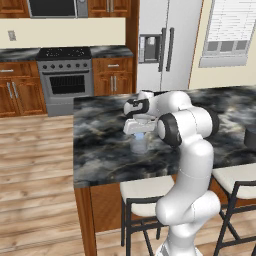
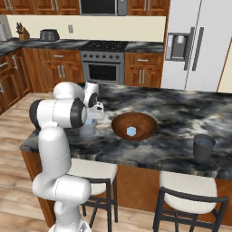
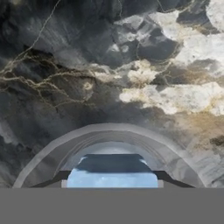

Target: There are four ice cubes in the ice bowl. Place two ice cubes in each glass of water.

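End effector (image 2: 94, 118) sits over the near clear bluish glass tumbler (image 1: 139, 143), pinching a pale blue translucent ice cube (image 3: 112, 179) at the rim: drop step. Next: spread the fingers, then go back for more. One cube (image 2: 131, 131) lies in the reddish-brown wooden bowl (image 2: 146, 121) on the dark marble bench (image 2: 181, 113); second glass (image 2: 203, 147) well apart. Nothing blocks the way.

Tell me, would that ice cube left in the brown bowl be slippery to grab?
Probably. The ice cube looks smooth and glossy, so it might slide between the fingers. It's small, likely light. Its flat faces in the curved wooden bowl suggest it would skid rather than roll.
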